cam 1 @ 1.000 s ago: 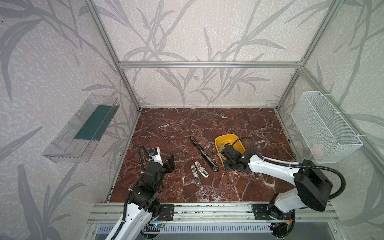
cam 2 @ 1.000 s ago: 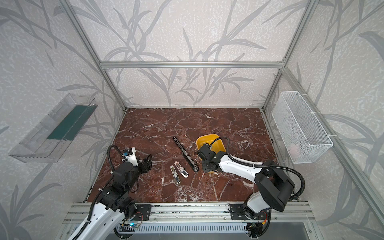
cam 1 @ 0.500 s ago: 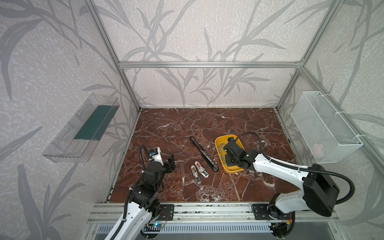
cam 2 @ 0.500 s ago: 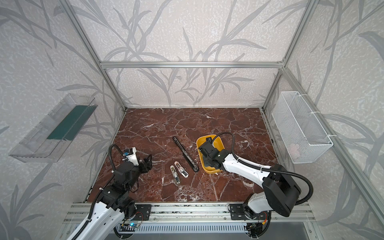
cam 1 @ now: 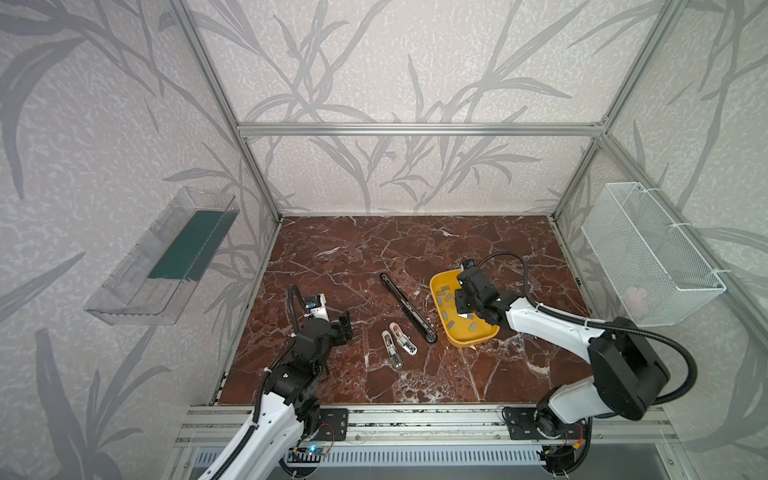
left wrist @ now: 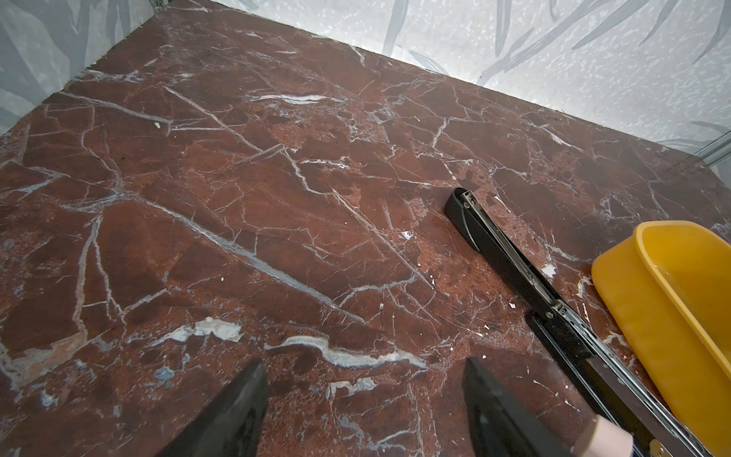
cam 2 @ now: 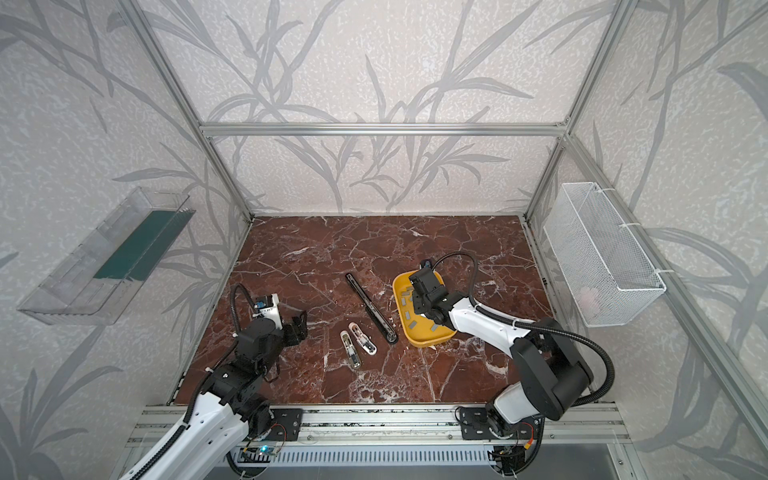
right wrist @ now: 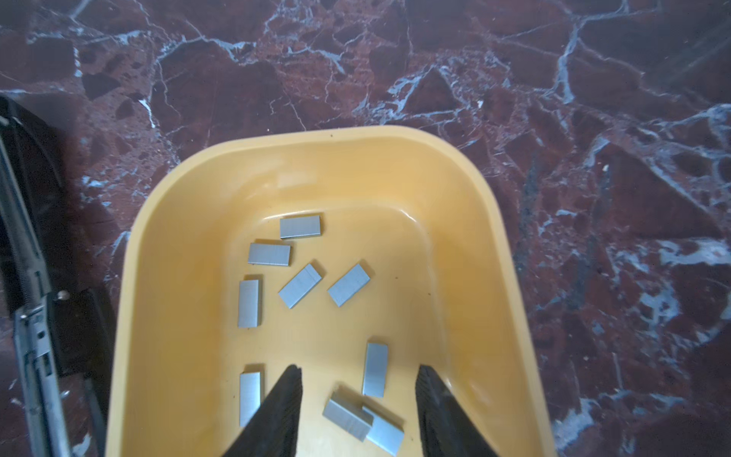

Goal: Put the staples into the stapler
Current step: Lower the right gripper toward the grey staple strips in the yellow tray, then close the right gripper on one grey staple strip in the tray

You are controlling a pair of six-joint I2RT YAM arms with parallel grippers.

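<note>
the staples (right wrist: 300, 285) lie loose on the floor of a yellow tray (right wrist: 316, 136). the right wrist view shows them best: nine flat grey strips, scattered at different angles, two of them overlapping at the near end. in both top views they are only small grey flecks (cam 1: 446, 297) in the tray (cam 1: 473, 338), partly covered by the arm.

the right gripper (right wrist: 358, 372) hangs above the tray with its fingers (right wrist: 290, 395) apart and nothing between the pads. the overlapping pair and one more strip lie in the gap below. whether the tips touch the tray floor cannot be told. in a top view the same gripper (cam 2: 417, 305) sits over the tray's middle.

just beside the tray lies a long black stapler (cam 1: 407, 307), opened out flat. its metal rail is clear in the left wrist view (left wrist: 510, 257), which shows only the tray's outer wall (left wrist: 648, 316) and none of its floor. the right wrist view catches the stapler at its edge (right wrist: 31, 316).

only the top views show two small staplers (cam 1: 399, 341) side by side on the table (cam 1: 332, 249), near the long one's front end. only they show the left gripper (cam 1: 343, 328) well apart from the tray. its wrist view shows its fingers (left wrist: 237, 411) spread wide over bare table.

a wire basket (cam 1: 648, 257) and a clear shelf (cam 1: 166, 266) hang on the side walls.
</note>
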